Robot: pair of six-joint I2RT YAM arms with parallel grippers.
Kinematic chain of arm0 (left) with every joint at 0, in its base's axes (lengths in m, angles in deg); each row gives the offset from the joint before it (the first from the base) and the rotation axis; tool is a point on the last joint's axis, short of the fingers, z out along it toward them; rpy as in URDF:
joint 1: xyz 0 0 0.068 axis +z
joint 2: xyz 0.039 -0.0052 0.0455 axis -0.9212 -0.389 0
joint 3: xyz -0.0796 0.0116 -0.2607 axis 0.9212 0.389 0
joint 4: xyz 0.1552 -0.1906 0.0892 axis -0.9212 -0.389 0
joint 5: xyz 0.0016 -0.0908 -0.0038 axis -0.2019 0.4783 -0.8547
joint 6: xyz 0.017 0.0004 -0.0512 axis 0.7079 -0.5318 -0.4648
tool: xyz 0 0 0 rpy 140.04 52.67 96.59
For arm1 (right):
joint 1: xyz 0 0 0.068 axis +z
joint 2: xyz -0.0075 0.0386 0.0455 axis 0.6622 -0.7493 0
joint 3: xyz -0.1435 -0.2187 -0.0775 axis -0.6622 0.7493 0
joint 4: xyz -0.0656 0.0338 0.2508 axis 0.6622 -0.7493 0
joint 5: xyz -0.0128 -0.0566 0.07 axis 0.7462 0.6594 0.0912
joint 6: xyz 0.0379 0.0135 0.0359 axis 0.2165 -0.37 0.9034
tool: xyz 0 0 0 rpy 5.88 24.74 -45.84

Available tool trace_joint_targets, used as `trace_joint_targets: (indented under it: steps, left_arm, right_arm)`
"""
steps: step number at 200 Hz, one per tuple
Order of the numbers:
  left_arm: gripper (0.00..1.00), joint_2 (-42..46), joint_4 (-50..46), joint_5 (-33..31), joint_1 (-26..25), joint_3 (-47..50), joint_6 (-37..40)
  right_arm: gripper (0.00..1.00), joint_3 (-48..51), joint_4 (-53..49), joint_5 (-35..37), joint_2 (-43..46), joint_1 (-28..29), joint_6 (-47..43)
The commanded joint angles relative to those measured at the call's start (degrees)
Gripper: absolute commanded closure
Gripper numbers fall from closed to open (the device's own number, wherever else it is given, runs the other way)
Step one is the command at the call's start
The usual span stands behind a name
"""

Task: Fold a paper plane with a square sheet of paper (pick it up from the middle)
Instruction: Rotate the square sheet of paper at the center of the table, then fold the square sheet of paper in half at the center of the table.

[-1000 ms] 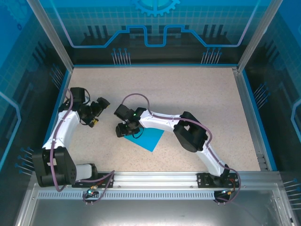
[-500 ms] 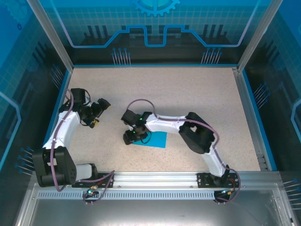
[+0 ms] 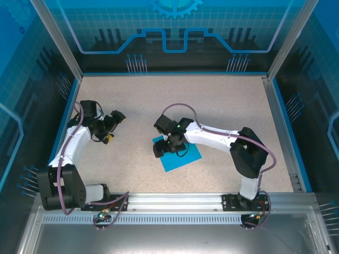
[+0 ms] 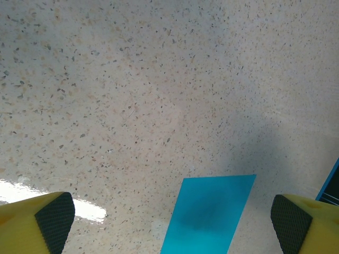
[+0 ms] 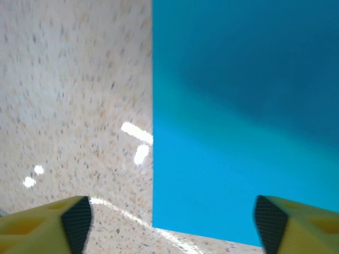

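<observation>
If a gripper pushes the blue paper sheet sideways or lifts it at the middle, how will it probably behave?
The sheet lies flat on the table with no visible thickness, so it is probably light and floppy. Lifted at the middle, its edges would likely droop. The table shows glare, so a push may simply slide it.

No words, numbers, labels or brand marks legible anywhere. Printed on the translucent blue back wall [image 3: 106, 26], without lettering: a light-blue gear emblem [image 3: 175, 6] at the top edge, and angular circuit-style lines [image 3: 175, 45] below it.
</observation>
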Motion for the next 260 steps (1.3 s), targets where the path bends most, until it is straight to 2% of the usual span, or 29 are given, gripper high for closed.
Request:
trace_joint_targets:
  steps: [1, 25, 92, 158, 260]
  left_arm:
    - [0.01, -0.01, 0.01, 1.66, 0.63, 0.51, 0.62]
    - [0.01, -0.04, 0.14, 1.59, 0.61, 0.53, 1.07]
    - [0.01, -1.01, 0.18, 1.74, 0.59, 0.21, 1.41]
    - [0.02, -1.45, 0.27, 1.81, 0.54, 0.29, 1.42]
    - [0.02, -1.90, 0.45, 2.09, 0.58, 0.54, 1.43]
  right_arm:
    - [0.03, -2.82, -8.65, 7.16, -2.31, -3.46, -2.72]
    - [0.01, -6.45, -11.76, 10.20, -6.20, -4.48, -5.90]
    - [0.01, -12.72, -13.85, 7.59, -14.86, -5.13, -6.30]
    - [0.02, -12.54, -13.73, 4.48, -18.39, -5.98, -5.94]
    - [0.11, -9.39, -12.31, 5.11, -22.93, -5.94, -4.53]
